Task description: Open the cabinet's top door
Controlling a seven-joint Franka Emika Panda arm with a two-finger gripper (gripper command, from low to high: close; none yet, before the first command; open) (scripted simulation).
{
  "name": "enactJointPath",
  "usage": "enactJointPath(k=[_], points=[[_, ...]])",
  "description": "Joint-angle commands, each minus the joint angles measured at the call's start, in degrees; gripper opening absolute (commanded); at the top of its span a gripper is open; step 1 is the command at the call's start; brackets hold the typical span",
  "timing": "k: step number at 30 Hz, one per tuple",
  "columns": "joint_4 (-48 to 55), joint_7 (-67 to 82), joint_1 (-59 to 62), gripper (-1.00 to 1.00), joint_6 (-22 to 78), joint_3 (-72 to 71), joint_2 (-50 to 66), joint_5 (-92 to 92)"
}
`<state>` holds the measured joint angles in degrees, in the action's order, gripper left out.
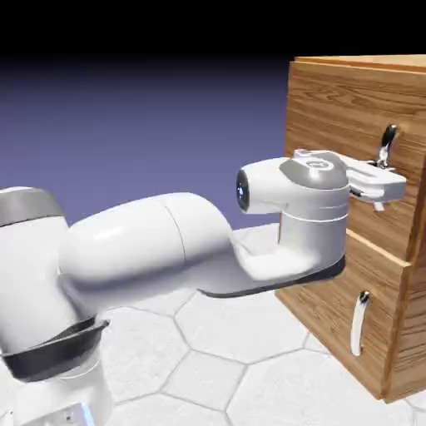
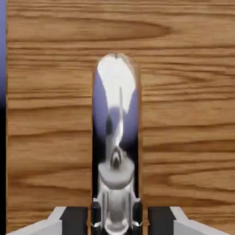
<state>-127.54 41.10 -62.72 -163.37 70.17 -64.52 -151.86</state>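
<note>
The cabinet (image 1: 409, 274) of light-brown wood grain stands at the exterior view's right. Its top door (image 1: 341, 108) is the upper panel and looks flush with the front. The door's curved silver handle (image 1: 388, 140) stands upright, with its lower part hidden by my hand. My gripper (image 1: 381, 181) reaches level from the left and is open around this handle. In the hand view the shiny handle (image 2: 115, 137) rises between my two fingertips (image 2: 73, 219), whose dark pads stand just clear of its sides. Wood grain of the top door (image 2: 183, 114) fills the view behind it.
The lower panel (image 1: 329, 304) below carries a like silver handle (image 1: 359, 323). My white arm spans from the lower left across to the cabinet. The floor (image 1: 208, 366) has a pale hexagon pattern.
</note>
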Motion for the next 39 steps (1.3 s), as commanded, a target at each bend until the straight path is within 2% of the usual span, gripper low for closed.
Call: enactJointPath(k=[1,13,21,30,39], points=[[-2.09,-0.38,1.92,-1.00,1.54,-1.27,-0.06,0.35],[-26.75,-2.54,25.19,-1.00,21.77,-21.74,-3.54,12.73],[-38.12,-1.53,33.62,-1.00,34.78,-38.35,-8.94,28.01],[-43.69,-1.29,34.29,-1.00,48.62,-57.03,-12.22,46.86],[-42.69,-3.82,31.65,-1.00,62.68,-75.72,-8.17,65.76]])
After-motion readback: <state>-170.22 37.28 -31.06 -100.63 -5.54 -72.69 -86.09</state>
